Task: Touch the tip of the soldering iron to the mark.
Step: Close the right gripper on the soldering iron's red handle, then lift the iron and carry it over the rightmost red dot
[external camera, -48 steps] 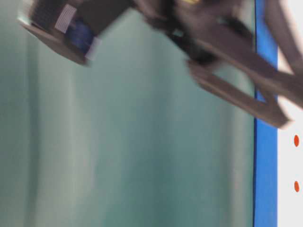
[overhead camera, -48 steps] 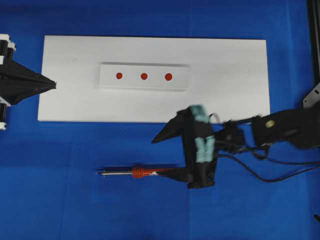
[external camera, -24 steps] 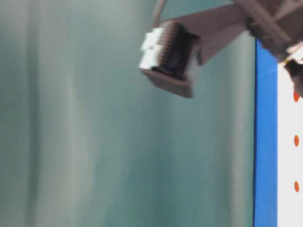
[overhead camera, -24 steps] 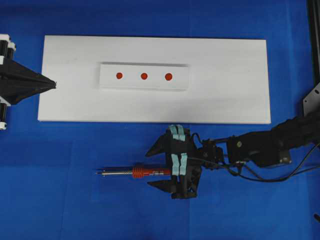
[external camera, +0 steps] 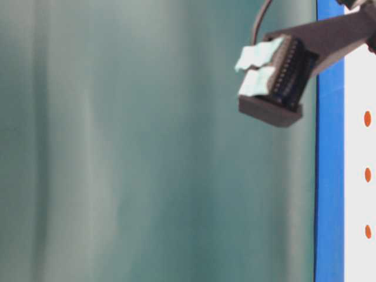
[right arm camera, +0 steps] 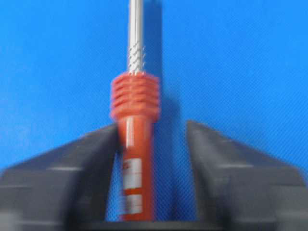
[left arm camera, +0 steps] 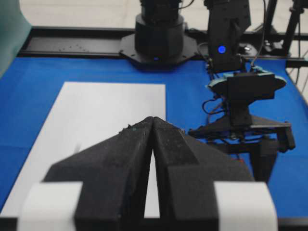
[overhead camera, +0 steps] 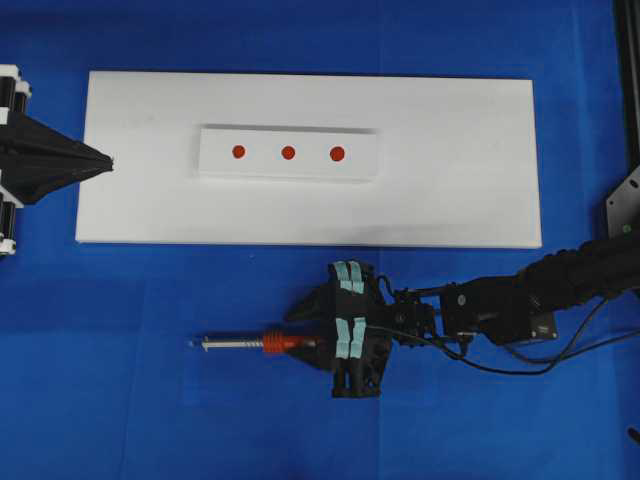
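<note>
**Right claw straddling the iron handle, gap on one side**

Overhead: we see the soldering iron (overhead camera: pixel 262 344) lying flat on the blue counter (overhead camera: pixel 150 420), below the white board (overhead camera: pixel 450 180), shaft pointing left. The tip (overhead camera: pixel 194 344) is at the far left end, well apart from the three red marks (overhead camera: pixel 288 153) on the raised white strip (overhead camera: pixel 288 153) of the board. The right claw (overhead camera: pixel 322 343) sits over the rear of the orange handle, arm reaching in from the right. The left claw (overhead camera: pixel 108 163) is at the left edge of the board, fingers together in a point, holding nothing.

Table-level: mostly blurry green backdrop. Part of the right arm (external camera: pixel 276 73) with its teal tape shows at top right; we also see three red dots (external camera: pixel 367 174) on white at the right edge. The iron can't be seen here.

Left wrist: the left claw (left arm camera: pixel 152 120) fingers meet at the tips, only a thin slit between them lower down, nothing inside. Beyond it are the white board (left arm camera: pixel 106 110) and the right arm (left arm camera: pixel 245 96) low over the counter.

Right wrist: the orange handle (right arm camera: pixel 134 139) stands between the two black fingers (right arm camera: pixel 62 178) of the right claw (right arm camera: pixel 151 144). The left-hand finger is against the handle, the right-hand finger has a visible blue gap beside it. Narrowed, but blurred; we can't tell if it's clamped. The silver shaft (right arm camera: pixel 135 33) runs up out of frame, so the tip isn't visible.
</note>
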{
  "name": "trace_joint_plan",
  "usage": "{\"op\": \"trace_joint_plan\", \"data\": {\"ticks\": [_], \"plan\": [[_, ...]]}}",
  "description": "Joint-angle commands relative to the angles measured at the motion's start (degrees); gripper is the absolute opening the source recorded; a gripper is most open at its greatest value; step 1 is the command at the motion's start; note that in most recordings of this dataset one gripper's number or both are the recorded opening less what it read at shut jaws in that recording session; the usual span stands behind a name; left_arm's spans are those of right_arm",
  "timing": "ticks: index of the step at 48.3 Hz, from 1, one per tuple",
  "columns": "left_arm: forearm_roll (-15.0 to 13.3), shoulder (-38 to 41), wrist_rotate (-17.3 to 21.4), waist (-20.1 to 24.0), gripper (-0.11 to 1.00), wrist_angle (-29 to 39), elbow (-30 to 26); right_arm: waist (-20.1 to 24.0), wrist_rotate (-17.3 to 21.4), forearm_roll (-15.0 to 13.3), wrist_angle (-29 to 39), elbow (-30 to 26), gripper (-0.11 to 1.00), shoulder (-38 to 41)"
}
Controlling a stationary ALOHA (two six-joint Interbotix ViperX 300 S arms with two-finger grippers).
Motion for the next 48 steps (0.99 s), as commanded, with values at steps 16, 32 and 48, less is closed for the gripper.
{"op": "trace_joint_plan", "data": {"ticks": [16,32,48], "plan": [[0.09,0.18,0.0,0.18,0.0,-0.62,-0.35,0.97,-0.18,-0.35,-3.78,-0.18,0.06,-0.79],[0.09,0.18,-0.09,0.18,0.0,-0.62,-0.18,-0.88,-1.05,-0.35,3.43,1.41,0.06,-10.55],[0.09,0.18,-0.18,0.18,0.0,-0.62,-0.18,-4.39,-7.82,-0.35,20.92,0.44,0.06,-26.46]]}}
